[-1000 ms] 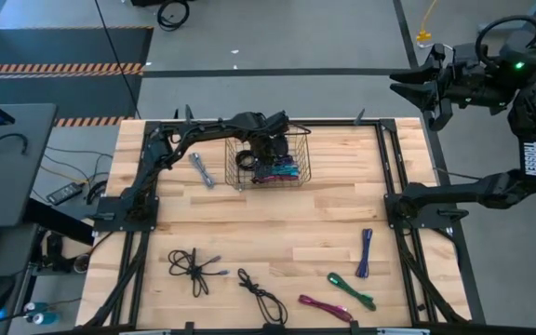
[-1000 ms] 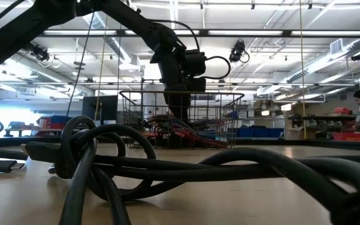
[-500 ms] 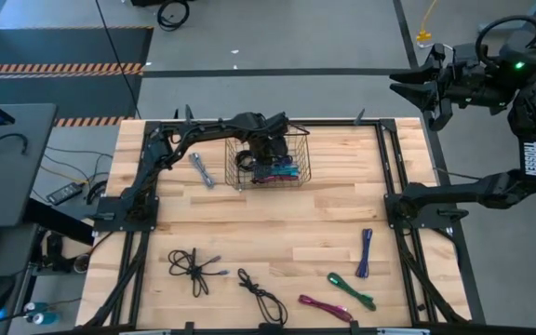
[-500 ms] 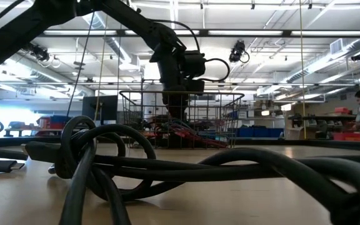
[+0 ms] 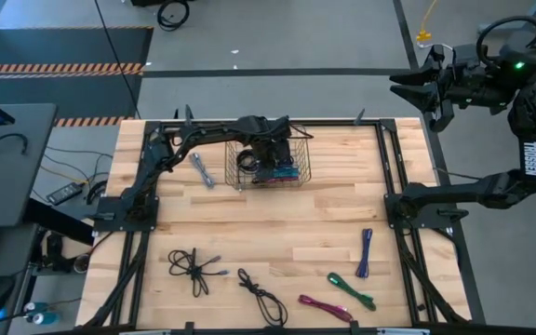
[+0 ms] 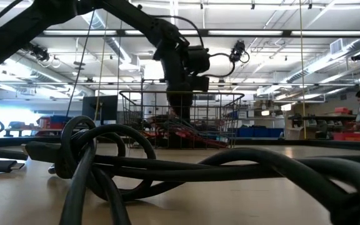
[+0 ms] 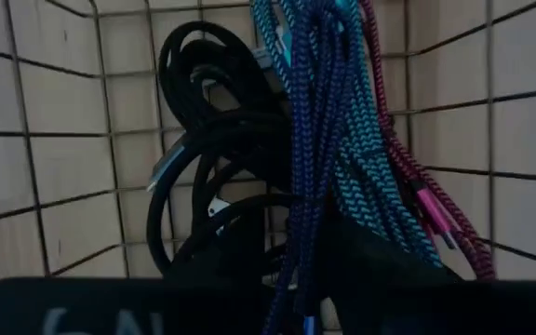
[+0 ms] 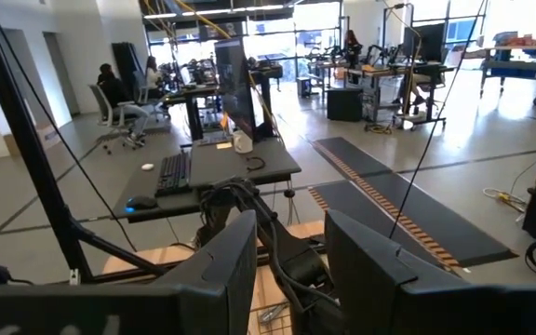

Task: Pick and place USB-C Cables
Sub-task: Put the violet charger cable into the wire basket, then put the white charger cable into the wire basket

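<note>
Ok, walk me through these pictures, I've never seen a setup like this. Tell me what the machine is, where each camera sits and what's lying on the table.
It is a robot with two dark arms at a wooden table. One picture looks straight down, one looks level across the tabletop, and one camera rides on each wrist.

The left arm reaches into a wire basket. Its wrist camera shows a black coil, a teal cable, a blue cable and a magenta cable piled there. Whether it grips one, I cannot tell.

The right arm hangs raised beyond the table's edge, its jaws open and empty.

Loose on the table lie a black bundle, a second black bundle, a magenta bundle, a green bundle, a purple bundle and a silver-blue bundle.
</note>
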Tool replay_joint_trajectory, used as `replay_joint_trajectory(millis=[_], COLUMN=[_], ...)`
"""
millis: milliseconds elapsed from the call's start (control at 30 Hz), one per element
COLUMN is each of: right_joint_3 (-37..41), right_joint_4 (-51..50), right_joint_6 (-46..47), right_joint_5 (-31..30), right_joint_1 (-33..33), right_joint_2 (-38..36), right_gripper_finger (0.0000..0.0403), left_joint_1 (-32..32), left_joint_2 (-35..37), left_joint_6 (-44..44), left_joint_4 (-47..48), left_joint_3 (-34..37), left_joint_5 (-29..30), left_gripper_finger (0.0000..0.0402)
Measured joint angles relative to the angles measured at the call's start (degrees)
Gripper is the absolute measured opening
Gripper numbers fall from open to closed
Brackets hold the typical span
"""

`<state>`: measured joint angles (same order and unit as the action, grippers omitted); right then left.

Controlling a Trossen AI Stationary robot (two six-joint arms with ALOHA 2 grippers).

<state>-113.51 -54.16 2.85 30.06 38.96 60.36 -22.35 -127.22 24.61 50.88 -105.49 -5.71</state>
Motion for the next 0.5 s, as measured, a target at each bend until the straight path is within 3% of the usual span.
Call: replay_joint_trajectory(millis=[267, 500], right_joint_3=[0.00, 0.00], right_joint_4=[-0.47, -2.63], right_joint_6=[0.00, -1.25], right_joint_5=[0.17, 0.17], right_joint_1=[0.00, 0.01], right_joint_2=[-0.02, -0.04], right_gripper_finger=[0.0135, 0.0135], left_joint_1=[-0.30, -0.41], left_joint_2=[0.04, 0.05], left_joint_6=[0.01, -3.16], left_joint_4=[4.64, 16.39], left_joint_3=[-13.37, -29.06], left_joint_5=[5.75, 9.19], left_gripper_finger=[0.0129, 0.0130])
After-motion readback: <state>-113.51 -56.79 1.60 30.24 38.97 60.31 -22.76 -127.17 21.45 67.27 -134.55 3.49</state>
